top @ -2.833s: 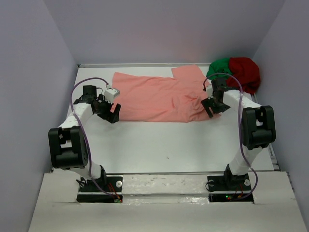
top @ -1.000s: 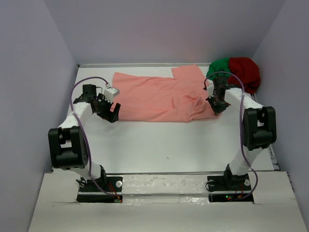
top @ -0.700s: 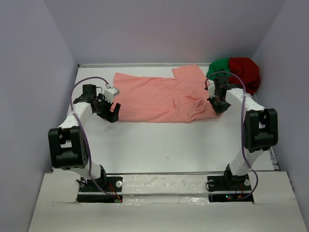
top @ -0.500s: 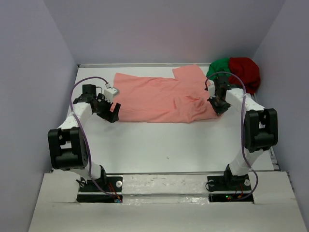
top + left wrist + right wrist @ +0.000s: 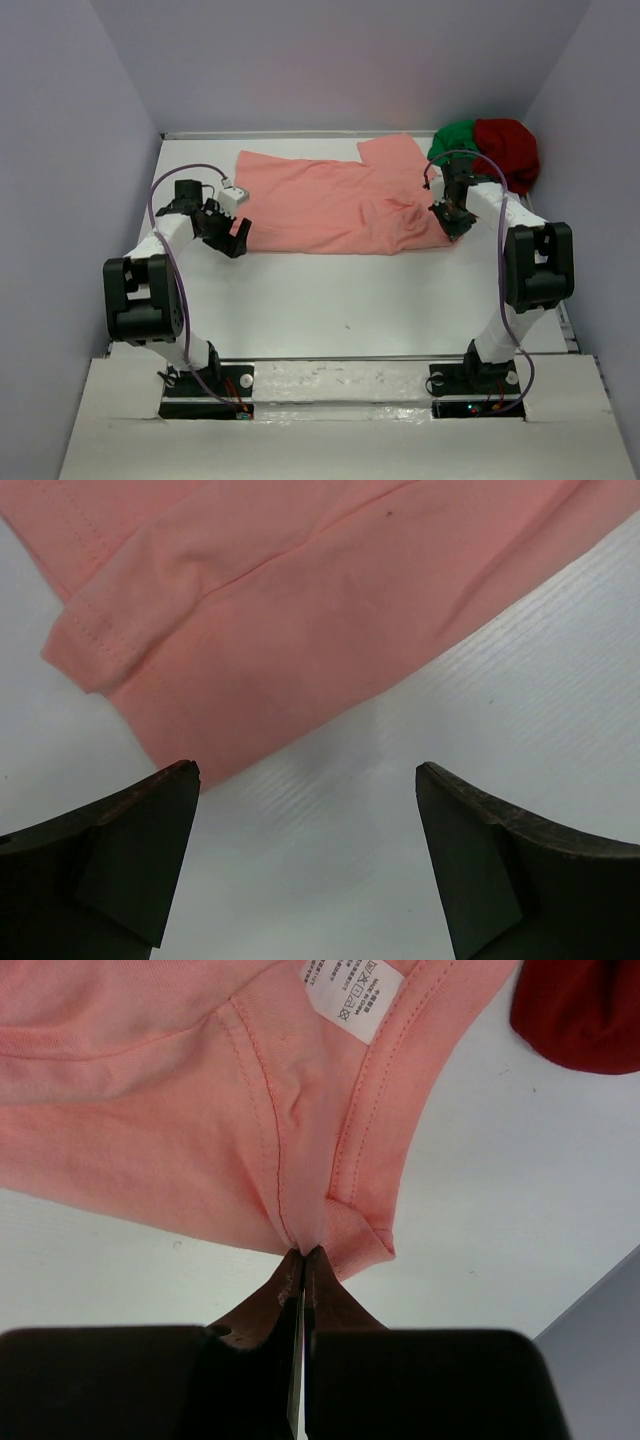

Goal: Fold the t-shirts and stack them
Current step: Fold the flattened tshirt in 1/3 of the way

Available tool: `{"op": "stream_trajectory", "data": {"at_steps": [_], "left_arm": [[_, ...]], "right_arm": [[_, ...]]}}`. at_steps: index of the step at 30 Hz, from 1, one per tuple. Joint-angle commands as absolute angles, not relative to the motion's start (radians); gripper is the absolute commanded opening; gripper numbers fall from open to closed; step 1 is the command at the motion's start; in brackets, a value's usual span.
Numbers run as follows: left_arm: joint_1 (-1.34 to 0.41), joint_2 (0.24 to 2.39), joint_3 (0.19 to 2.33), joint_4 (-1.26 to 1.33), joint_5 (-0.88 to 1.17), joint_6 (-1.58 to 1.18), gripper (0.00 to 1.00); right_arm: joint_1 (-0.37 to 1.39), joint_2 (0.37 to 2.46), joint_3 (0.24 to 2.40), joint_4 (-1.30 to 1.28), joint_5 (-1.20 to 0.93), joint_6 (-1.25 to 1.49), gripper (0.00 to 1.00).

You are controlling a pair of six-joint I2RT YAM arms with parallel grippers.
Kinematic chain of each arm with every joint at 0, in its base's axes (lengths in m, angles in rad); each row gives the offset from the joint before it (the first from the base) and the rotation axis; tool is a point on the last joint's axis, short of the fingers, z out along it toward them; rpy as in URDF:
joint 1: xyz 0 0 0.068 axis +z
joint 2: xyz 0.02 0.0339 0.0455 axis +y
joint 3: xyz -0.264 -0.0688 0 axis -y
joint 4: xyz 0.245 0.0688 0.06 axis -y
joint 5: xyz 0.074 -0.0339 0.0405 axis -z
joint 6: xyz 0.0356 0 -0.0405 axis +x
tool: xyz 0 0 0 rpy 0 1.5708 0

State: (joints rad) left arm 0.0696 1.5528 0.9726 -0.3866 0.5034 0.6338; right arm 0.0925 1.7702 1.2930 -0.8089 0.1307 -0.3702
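Salmon-pink t-shirt [image 5: 330, 205] lies lengthwise left-to-right on the bench [image 5: 350, 300], neck pointing right. Right end effector [image 5: 302, 1252] pinches its collar edge; left end effector [image 5: 307, 772] stands spread.

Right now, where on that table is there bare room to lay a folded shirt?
The widest bare patch is the table between the near edge of the salmon-pink shirt and the arm bases. The back right corner is crowded: green shirt, dark red shirt, and the right gripper pinching the pink one.
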Motion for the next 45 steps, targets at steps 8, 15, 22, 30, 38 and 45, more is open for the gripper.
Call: {"op": "stream_trajectory", "data": {"at_steps": [8, 15, 22, 30, 38, 45], "left_arm": [[0.075, 1.637, 0.997, -0.295, 0.376, 0.652, 0.99], [0.077, 1.661, 1.0, -0.265, 0.304, 0.644, 0.98], [0.077, 1.693, 1.019, -0.273, 0.29, 0.658, 0.7], [0.077, 1.718, 1.022, -0.276, 0.299, 0.663, 0.45], [0.075, 1.747, 1.037, -0.267, 0.249, 0.647, 0.0], [0.075, 1.74, 1.054, -0.301, 0.204, 0.644, 0.0]], "right_arm": [[0.087, 1.778, 1.31, -0.839, 0.135, -0.377, 0.0], [0.087, 1.789, 1.307, -0.841, 0.14, -0.377, 0.0], [0.087, 1.796, 1.308, -0.842, 0.146, -0.376, 0.0], [0.087, 1.798, 1.316, -0.85, 0.155, -0.373, 0.0], [0.087, 1.804, 1.324, -0.857, 0.17, -0.379, 0.0], [0.087, 1.812, 1.312, -0.856, 0.204, -0.368, 0.0]]}}
